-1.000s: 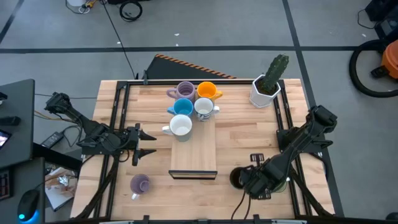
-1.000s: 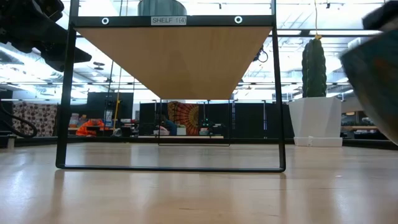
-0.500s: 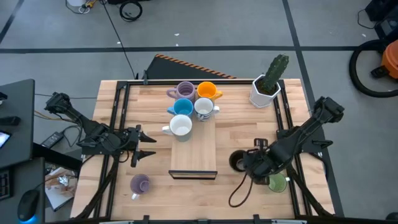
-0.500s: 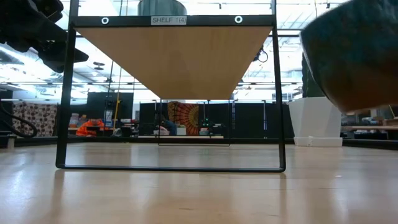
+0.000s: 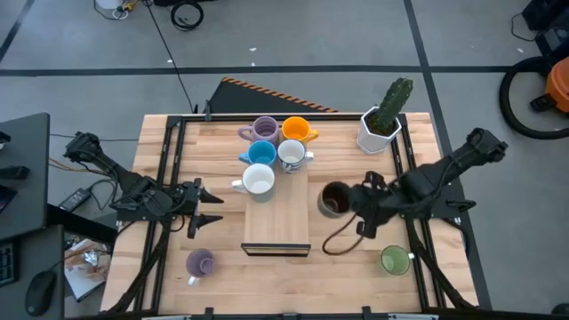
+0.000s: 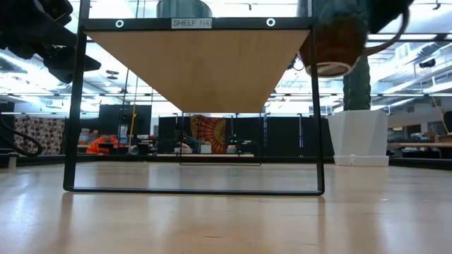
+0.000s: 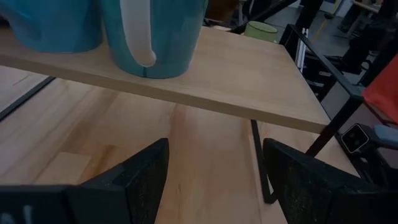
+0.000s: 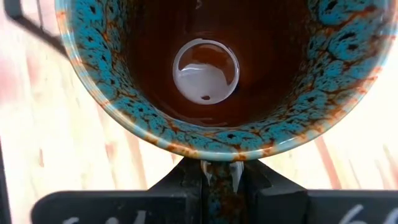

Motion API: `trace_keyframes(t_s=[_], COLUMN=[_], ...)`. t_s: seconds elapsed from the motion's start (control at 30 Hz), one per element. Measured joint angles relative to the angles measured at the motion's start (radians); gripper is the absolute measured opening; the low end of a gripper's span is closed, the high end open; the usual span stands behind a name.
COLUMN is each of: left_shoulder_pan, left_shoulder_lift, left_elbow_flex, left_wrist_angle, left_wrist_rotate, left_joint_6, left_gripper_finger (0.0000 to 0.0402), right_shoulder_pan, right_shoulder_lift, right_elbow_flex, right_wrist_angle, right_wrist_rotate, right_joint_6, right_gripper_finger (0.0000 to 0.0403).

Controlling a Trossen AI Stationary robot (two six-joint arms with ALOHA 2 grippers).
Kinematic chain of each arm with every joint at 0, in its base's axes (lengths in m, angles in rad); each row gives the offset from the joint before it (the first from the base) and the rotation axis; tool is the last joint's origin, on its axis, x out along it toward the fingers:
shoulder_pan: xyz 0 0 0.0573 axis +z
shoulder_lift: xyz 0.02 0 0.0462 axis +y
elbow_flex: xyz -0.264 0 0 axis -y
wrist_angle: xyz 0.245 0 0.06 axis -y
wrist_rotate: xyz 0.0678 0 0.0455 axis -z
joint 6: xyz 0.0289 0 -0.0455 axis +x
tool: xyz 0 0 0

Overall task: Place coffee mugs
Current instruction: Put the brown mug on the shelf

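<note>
On shelf (image 5: 277,213): five mugs (image 5: 259,181)

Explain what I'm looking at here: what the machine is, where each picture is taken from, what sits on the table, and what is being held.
Two dark robot arms work at a wooden table. One picture looks straight down, one looks level from the tabletop, and one comes from each wrist. The right gripper pinches the rim of a dark brown mug, lifted beside a raised wooden shelf; its wrist camera looks into that mug. The left gripper waits open left of the shelf. Five mugs stand on the shelf: lilac, orange, blue, two white. A green mug, another lilac mug and a potted cactus sit on the table.
</note>
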Motion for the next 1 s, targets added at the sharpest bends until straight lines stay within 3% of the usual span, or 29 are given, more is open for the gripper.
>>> trace_keyframes(t_s=[0.37,0.57,1.0], left_shoulder_pan=[0.002,0.003,0.003], left_shoulder_lift=[0.0,0.0,0.0], left_elbow_flex=[0.0,0.0,0.0], left_wrist_angle=[-0.001,-0.001,0.0], left_wrist_rotate=[-0.025,-0.029,-0.037], left_joint_6=[0.003,0.004,0.003], left_gripper_finger=[0.0265,0.0265,0.0265], right_shoulder_pan=[-0.18,-0.245,-0.35], right_shoulder_lift=[0.065,0.127,0.334], right_elbow_flex=[0.137,0.18,0.369], right_wrist_angle=[0.035,0.113,0.062], right_wrist_rotate=[-0.022,-0.125,-0.149], right_joint_6=[-0.269,-0.364,-0.415], right_gripper_finger=[0.0049,0.0049,0.0049])
